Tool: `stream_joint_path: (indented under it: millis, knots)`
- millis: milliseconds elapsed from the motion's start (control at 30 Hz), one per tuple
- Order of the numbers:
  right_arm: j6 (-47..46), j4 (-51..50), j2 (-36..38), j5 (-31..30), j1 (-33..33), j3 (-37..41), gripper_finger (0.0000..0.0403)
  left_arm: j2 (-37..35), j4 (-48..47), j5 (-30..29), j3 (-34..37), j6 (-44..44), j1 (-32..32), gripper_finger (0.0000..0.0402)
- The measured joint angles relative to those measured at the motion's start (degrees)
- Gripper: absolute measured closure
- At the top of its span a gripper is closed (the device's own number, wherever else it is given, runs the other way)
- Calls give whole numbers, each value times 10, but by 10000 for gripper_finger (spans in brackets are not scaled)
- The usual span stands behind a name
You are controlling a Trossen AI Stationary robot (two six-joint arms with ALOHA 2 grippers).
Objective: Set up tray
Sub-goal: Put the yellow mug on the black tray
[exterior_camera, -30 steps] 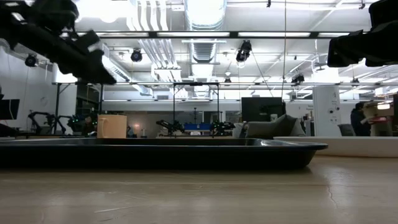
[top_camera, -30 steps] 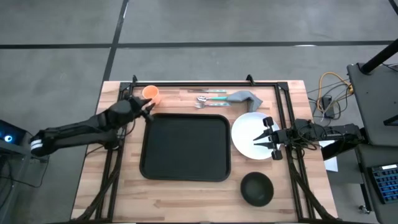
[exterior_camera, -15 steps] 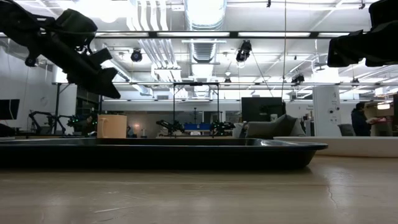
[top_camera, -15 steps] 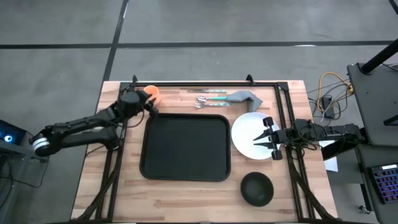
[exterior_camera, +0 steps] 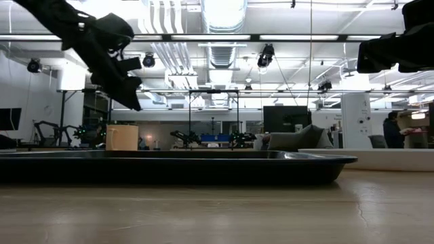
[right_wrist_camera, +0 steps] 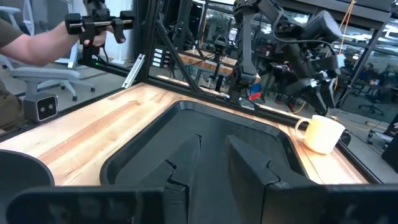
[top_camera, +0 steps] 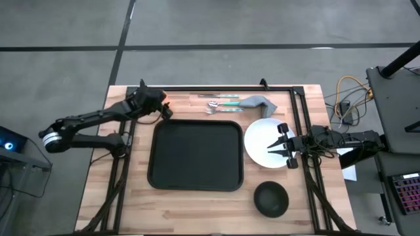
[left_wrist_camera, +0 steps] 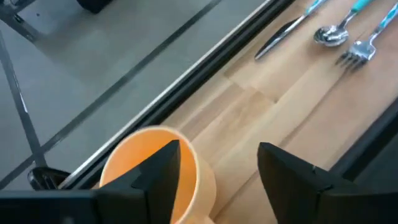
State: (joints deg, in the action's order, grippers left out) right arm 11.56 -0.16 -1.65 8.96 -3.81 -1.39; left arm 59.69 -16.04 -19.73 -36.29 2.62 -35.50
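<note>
Left pincer (top_camera: 164, 107) up over the orange cup (left_wrist_camera: 158, 171) at the desk's (top_camera: 98, 196) far left corner, fingers (left_wrist_camera: 158, 168) spread wide, both still above the cup's rim; cup upright on the wood, nothing pinched. Seen from the low view, same pincer (exterior_camera: 129, 88) angled down above the cup (exterior_camera: 122, 137).

Just right of the cup, along the desk's far edge: a knife, spoon and fork with teal handles (top_camera: 220, 103), lying side by side, then a folded grey napkin (top_camera: 258, 103) touching their handle ends.

Black tray (top_camera: 195, 155) flat at the desk's centre, near the cutlery, nothing on it.

Right of the tray, a round white plate (top_camera: 262, 141) just beside its rim. Below the plate, a small dark bowl (top_camera: 271, 198), apart from both tray and plate.

Right pincer (top_camera: 283, 146) at the plate's right edge, fingers (right_wrist_camera: 249, 165) set narrowly apart, pointing across toward the tray; whether touching or pinching the plate's rim, cannot tell.

In the right wrist view, a person's forearm and hand (right_wrist_camera: 93, 34) beyond the desk, holding a dark handheld device.
</note>
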Motion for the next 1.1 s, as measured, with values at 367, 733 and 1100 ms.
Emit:
stream_joint_path:
  millis: [367,733,1100]
  knots:
    - [0,0,0,0,0,0,335,77,-82,0,-75,-12,-41,180]
    - [0,0,0,0,0,0,335,101,-141,1,-102,-27,-71,180]
    - [0,0,0,0,0,0,335,114,-140,1,-67,-28,-71,180]
